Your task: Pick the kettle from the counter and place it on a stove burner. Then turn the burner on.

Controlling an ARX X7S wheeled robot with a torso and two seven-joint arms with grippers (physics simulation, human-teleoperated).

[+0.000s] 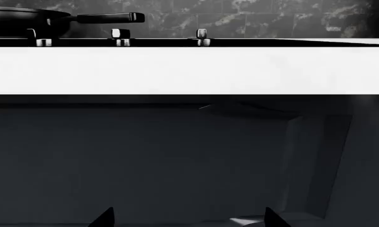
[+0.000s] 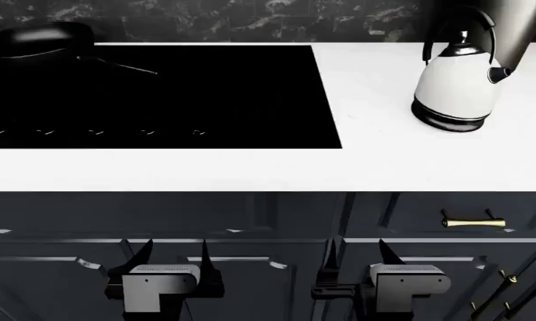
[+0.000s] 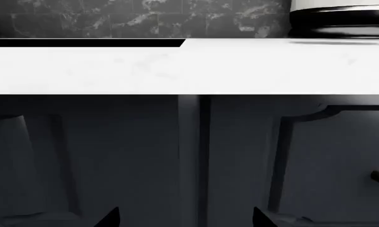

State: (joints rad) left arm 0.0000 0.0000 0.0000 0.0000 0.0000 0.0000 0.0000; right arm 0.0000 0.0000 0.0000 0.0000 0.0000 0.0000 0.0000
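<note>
- Upright on the white table (image 2: pixel 375 160), far and to the right, stands the kettle (image 2: pixel 455 83): a rounded white body with a glossy black band round its base, a black lid with a knob, and a tall arched black handle.
- Its long axis runs straight up; a small round black dot on its side faces right, and I cannot tell from these views which way the spout points.
- From the right wrist view only the kettle's black base band (image 3: pixel 340 21) and the bottom of its white body show, sitting flat on the table top.
- Smooth and stone-like, the table has faint grey veining and a thick pale front edge; dark navy panelled cabinet fronts (image 2: pixel 250 221) sit below it, with a brass handle (image 2: pixel 471 221) on the right.
- Left of the kettle, well apart from it, lies a glossy black glass cooktop (image 2: pixel 206 100), flat and set flush into the table; burner rings are too faint to make out.
- A black frying pan (image 2: pixel 36 40) rests at the cooktop's far left corner, its long thin handle pointing right and nearer.
- Metal knobs (image 1: pixel 120 38) line the cooktop's near edge in the left wrist view.
- Low before the cabinets, the left pincer (image 2: pixel 172 257) and right pincer (image 2: pixel 361 257) each hold nothing, dark pointed tips spread wide.
</note>
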